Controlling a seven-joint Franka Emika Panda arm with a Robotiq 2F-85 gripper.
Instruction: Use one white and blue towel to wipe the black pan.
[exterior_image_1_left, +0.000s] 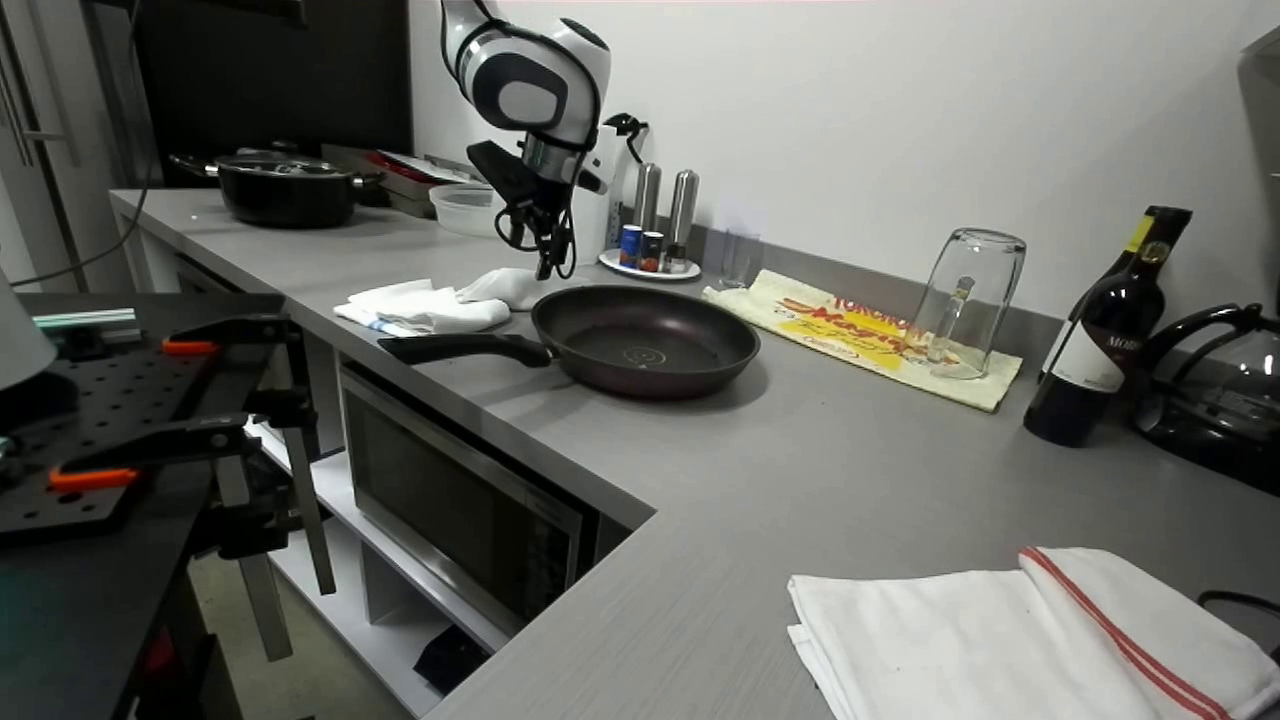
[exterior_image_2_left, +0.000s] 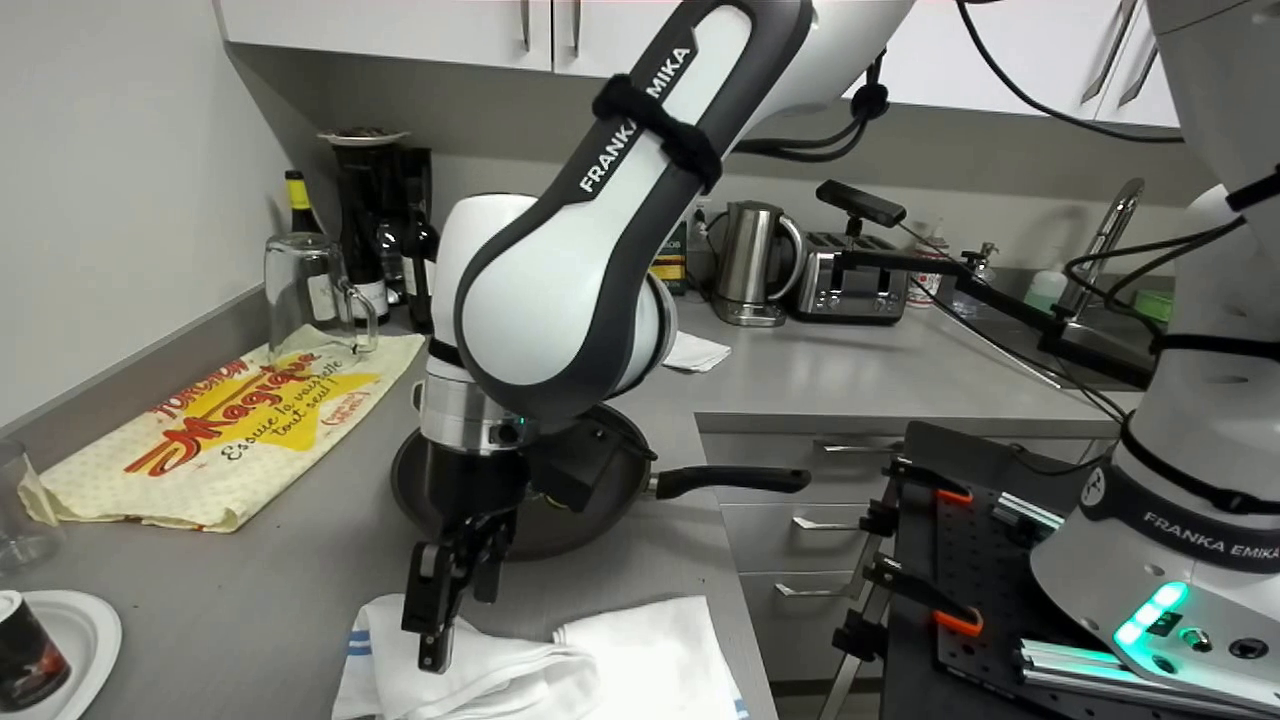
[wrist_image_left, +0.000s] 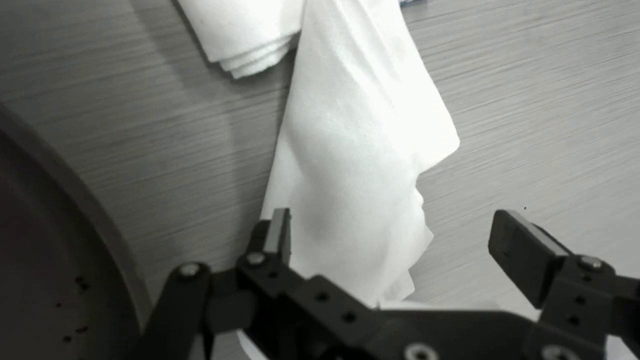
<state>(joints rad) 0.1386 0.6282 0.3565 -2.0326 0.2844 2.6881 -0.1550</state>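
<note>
White and blue towel (wrist_image_left: 350, 150), lying in loose folds near the front edge of the surface (exterior_image_1_left: 850, 480), just beside the black pan (exterior_image_1_left: 645, 335). Cannot tell from the folds whether one cloth or two. Over it, in the wrist view, can see the hand (wrist_image_left: 390, 225) released, fingers (wrist_image_left: 525, 255) spread wide: one over the towel's border, the other above the surface alongside. Cannot tell whether touching the towel.

Standing closest in the way: the pan, near the hand, with handle (exterior_image_1_left: 465, 346) jutting past the front edge in both exterior views. Partly hidden behind the arm (exterior_image_2_left: 570, 300) in an exterior view.

Toward the back edge, beyond the hand, can make out a white plate (exterior_image_2_left: 97, 640) with small cans (exterior_image_1_left: 651, 250) and two steel cylinders (exterior_image_1_left: 684, 205), and, near it, a drinking glass (exterior_image_1_left: 741, 262). Farther along the back edge, can read "Magique" on a yellow cloth (exterior_image_1_left: 850, 330) spread under an overturned glass mug (exterior_image_1_left: 965, 290). Nearer the back corner, find a wine bottle (exterior_image_1_left: 1110, 330), then a black-handled glass carafe (exterior_image_1_left: 1235, 395). Past the inner corner of the front edge, see a folded white cloth (exterior_image_1_left: 930, 640) striped in red. At the surface's far end, see a lidded black pot (exterior_image_1_left: 290, 195).
</note>
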